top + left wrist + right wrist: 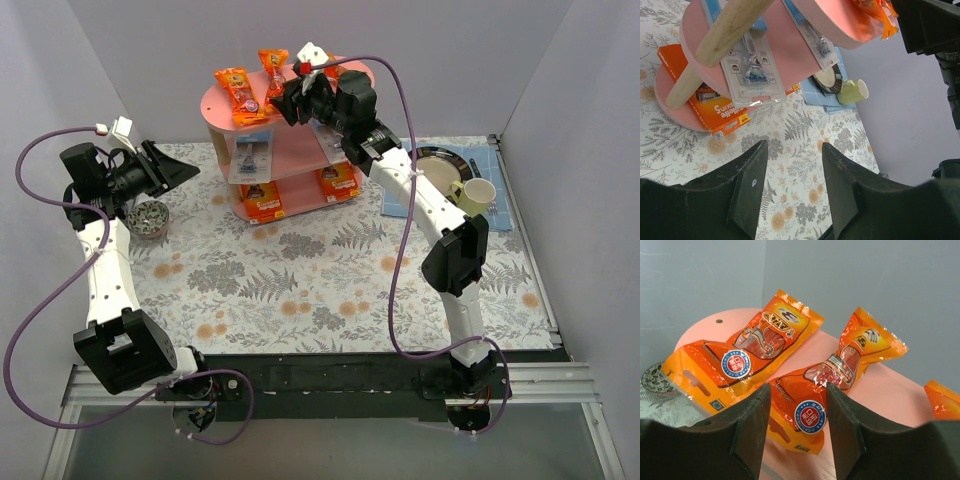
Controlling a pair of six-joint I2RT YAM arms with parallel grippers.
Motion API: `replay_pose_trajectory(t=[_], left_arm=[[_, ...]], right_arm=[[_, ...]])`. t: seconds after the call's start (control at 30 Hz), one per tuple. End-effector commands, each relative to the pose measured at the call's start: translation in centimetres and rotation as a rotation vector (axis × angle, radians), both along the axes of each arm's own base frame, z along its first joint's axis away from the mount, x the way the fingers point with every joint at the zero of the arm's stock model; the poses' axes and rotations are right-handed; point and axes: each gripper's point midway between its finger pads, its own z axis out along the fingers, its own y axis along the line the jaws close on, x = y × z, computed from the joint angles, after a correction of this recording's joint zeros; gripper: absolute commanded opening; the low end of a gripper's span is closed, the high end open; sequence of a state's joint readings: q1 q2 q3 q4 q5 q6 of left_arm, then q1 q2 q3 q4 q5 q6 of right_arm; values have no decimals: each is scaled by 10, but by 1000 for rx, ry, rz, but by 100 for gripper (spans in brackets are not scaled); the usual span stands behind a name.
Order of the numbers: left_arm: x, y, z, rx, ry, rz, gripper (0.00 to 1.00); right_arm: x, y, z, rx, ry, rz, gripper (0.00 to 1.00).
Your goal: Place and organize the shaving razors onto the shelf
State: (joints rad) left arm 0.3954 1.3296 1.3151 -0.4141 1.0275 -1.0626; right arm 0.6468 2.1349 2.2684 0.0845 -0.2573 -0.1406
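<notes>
The pink shelf (300,148) stands at 12 o'clock on the flowered table, three oval boards on pale wooden posts. On its top board lie crinkly orange bags, pinched at the waist, each with a clear window showing razors. In the right wrist view the first bag (747,352) is at 10 o'clock, the second bag (835,370) is just beside it at 1 o'clock, and a corner of a third bag (942,400) shows at 3 o'clock.

The right gripper (798,395) is low over that board with its fingers partway apart, and the near end of the second bag lies between them. Whether the pads press it I cannot tell. The first bag lies just outside the finger on the 9 o'clock side.

The left gripper (793,147) hangs in the air at 9 o'clock of the shelf, its fingers partway apart with only tablecloth showing between them. Beyond them, at 11 o'clock, a clear blister pack (752,65) with a blue-white razor lies on the middle board. An orange card (715,107) sits on the bottom board.

The first bag carries a large "3" at its far end. Both full bags bear a round blue-and-red badge with characters too small to read. The card's white lettering, seen upside down, looks like "Gillette"
</notes>
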Motion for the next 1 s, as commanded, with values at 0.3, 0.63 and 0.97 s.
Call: replay_pose_trajectory(t=[0.3,0.63,0.97], left_arm=[[-14,-2,7,40,-37,31,48],[-16,-2,1,41,-25,33,49],[-12,-3,-4,14,-17,25,49]], right_arm=[[11,-22,-11,-38,47,-30,41],[4,-32,-24,-82,106,-39,35],[-5,-45,-24,-137,89,-57,34]])
